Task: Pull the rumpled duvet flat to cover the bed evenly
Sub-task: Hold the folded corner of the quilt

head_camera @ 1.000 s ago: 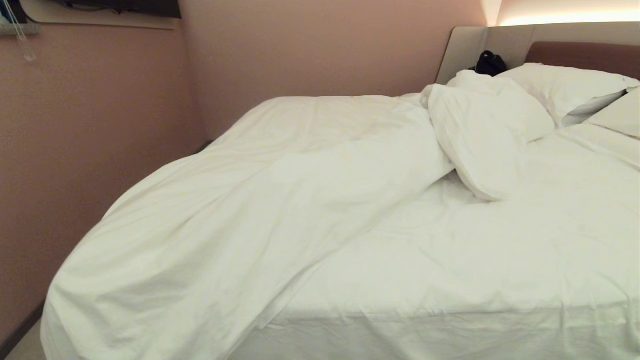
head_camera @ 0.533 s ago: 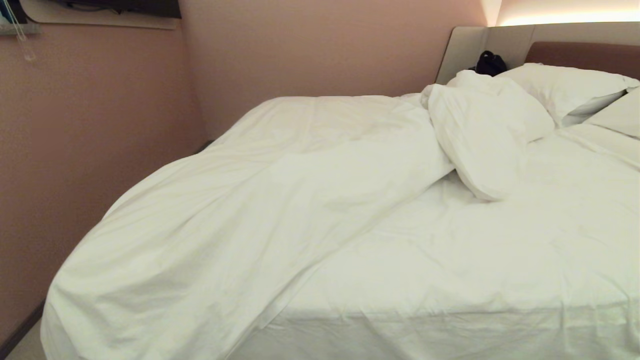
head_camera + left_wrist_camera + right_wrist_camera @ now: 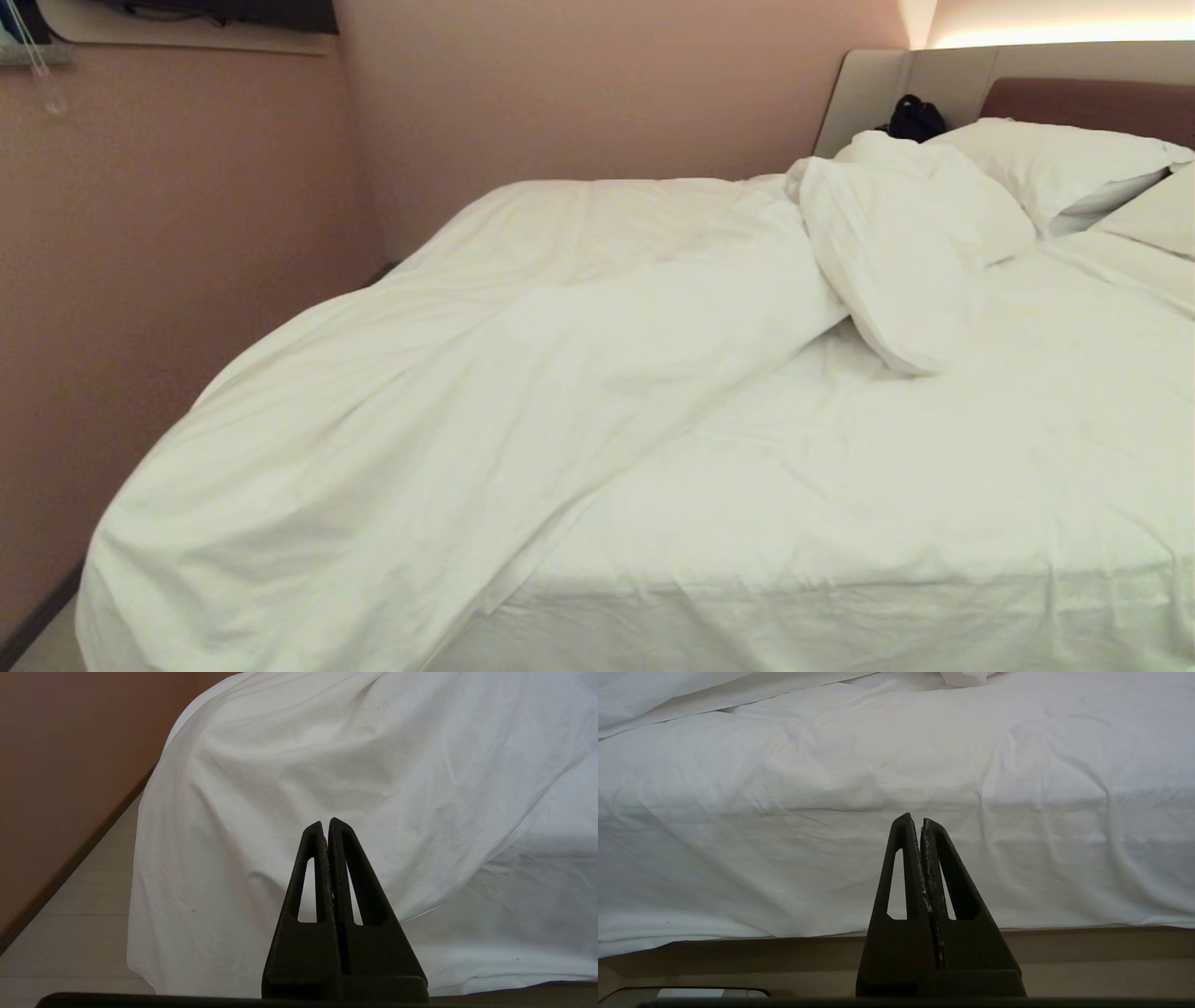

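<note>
- Up close, the left gripper (image 3: 327,822) has its two dark fingers (image 3: 314,868) pressed together with nothing between them; it points at the hanging corner of the duvet (image 3: 289,779) and is clear of the cloth.
- Likewise the right gripper (image 3: 916,819) has its fingers (image 3: 945,872) together and empty, aimed at the white-covered side of the bed (image 3: 896,868), apart from it.
- Neither gripper nor arm shows in the head view.
- Beyond the left gripper, the duvet drapes over the corner of the bed down toward the pale floor (image 3: 70,914), next to a pinkish-brown wall (image 3: 60,765) with a dark skirting strip.
- Below the right gripper's target, a brown strip of the bed base (image 3: 1064,942) shows under the hanging white cloth.
- From the head view, the duvet (image 3: 467,401) lies bunched in a thick, creased diagonal band over the left part of the bed (image 3: 887,485), from the near-left corner up toward the headboard (image 3: 1092,98).
- One folded end of it rises in a puffy hump (image 3: 896,252) just beside the pillows (image 3: 1064,168).
- To the right of that band the white surface is flatter, with light wrinkles.
- A small black object (image 3: 915,119) rests by the headboard, behind the hump.
</note>
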